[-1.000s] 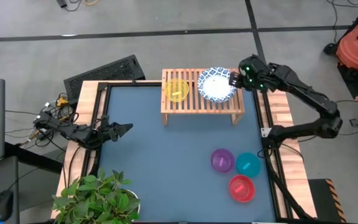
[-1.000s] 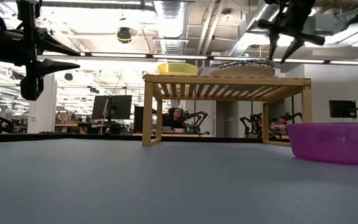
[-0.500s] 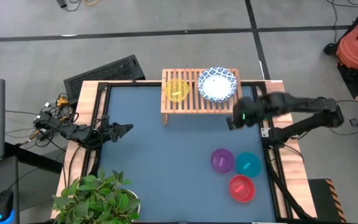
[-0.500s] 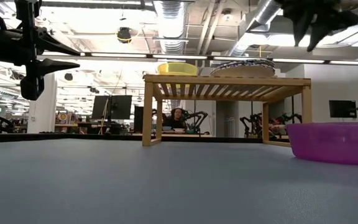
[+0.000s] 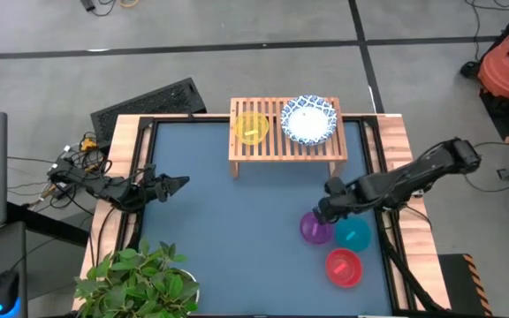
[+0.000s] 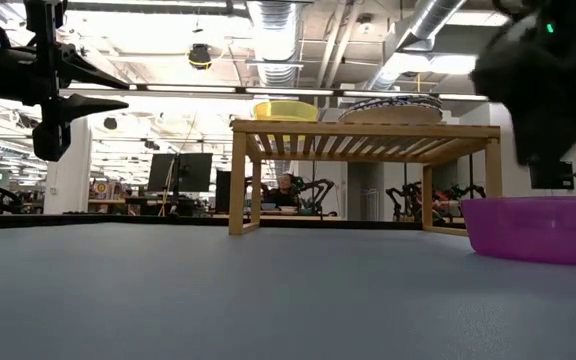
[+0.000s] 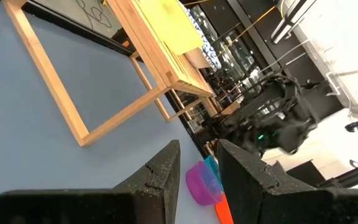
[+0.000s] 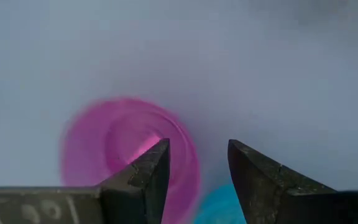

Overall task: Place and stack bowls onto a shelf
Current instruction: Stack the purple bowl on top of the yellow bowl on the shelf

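The light-wood shelf [image 5: 287, 132] stands at the table's far edge. On its slats sit the yellow bowl [image 5: 252, 127] and a blue-and-white patterned bowl [image 5: 308, 120]. The purple bowl [image 5: 315, 230], teal bowl [image 5: 353, 234] and red bowl [image 5: 344, 267] rest on the blue table near its right side. My right gripper [image 5: 327, 208] hangs open just above the purple bowl [image 8: 123, 149], pointing down, and touches nothing. My left gripper [image 5: 184, 182] waits open at the table's left side, above the surface.
A potted plant [image 5: 140, 278] stands at the near left corner. A black ribbed mat [image 5: 148, 102] lies beyond the far left corner. The wooden table frame [image 5: 396, 150] borders the blue surface. The table's middle [image 5: 237, 221] holds no objects.
My right gripper has left the shelf's right end beside the patterned bowl. It swung toward the near edge and came down to just above the purple bowl. The patterned bowl has stayed on the shelf.
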